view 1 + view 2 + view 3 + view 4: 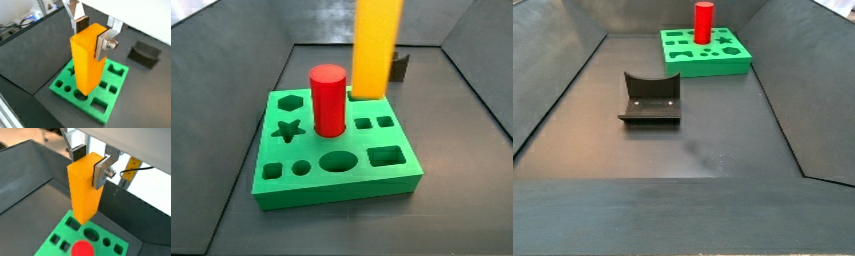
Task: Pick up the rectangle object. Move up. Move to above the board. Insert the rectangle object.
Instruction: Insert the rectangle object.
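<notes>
Dark grey floor (pixel 714 140) — sloped walls (pixel 560 70)

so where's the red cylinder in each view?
Wrist view: not visible; the claw holds the long orange-yellow bar over the square green holed board.
Wrist view: red cylinder, its top only, below the bar.
Side view: upright in the board, beside the bar.
Side view: upright in the far board.
Shared landmark: the board.

The dark grey floor (pixel 714 150) carries two things; the board (pixel 707 52), bright green with shaped holes, sits flat at its far end in a side view; the fixture (pixel 649 99), a dark bracket on a base plate, stands well apart from the board, nearer the camera; the gripper (pixel 92 31) hangs above the board, off the floor.
</notes>
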Controlling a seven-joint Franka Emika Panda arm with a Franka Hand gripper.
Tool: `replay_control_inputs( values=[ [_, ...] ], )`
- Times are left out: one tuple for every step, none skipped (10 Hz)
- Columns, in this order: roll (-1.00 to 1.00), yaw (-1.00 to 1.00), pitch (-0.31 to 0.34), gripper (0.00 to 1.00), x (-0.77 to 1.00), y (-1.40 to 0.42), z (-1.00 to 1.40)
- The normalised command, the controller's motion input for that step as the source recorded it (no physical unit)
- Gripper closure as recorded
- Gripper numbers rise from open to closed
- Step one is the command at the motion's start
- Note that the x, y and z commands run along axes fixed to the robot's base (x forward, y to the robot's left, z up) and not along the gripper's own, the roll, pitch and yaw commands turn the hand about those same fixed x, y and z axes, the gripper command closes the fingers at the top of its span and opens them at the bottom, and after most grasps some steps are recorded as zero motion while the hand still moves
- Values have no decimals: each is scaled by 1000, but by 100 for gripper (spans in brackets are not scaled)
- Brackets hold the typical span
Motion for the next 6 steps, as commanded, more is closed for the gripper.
replay_control_inputs(
  values=[
    [124,-803,0,100,51,-320,-314],
    [147,-897,0,100,0,-183,-374],
    [171,-1000,0,100,0,0,-491],
    [153,-1000,0,100,0,0,-494],
    [106,-1000,-9,100,0,0,-443],
    [0,-806,0,100,277,-9,-97]
  ],
)
